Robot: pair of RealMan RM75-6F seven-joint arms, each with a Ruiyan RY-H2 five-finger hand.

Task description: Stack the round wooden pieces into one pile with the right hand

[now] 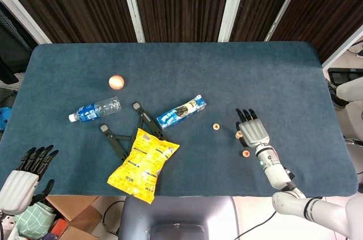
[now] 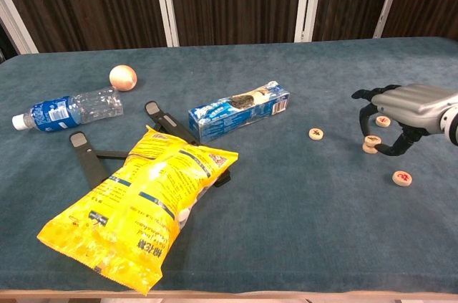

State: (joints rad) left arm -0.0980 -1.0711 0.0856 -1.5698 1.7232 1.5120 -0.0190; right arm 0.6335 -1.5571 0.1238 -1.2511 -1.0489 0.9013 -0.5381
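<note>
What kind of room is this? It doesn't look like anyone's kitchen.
Probably a robot test room, not a home: a blue felt-covered table before dark curtained walls, random items like a yellow snack bag and clear water bottle, and a mechanical right hand over small round wooden pieces.

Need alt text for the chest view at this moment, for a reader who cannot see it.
The robot's right hand arches over a small stack of round wooden pieces on a blue table, with three more wooden pieces lying singly nearby. Further left lie a cookie box, chip bag, water bottle and ball.
</note>
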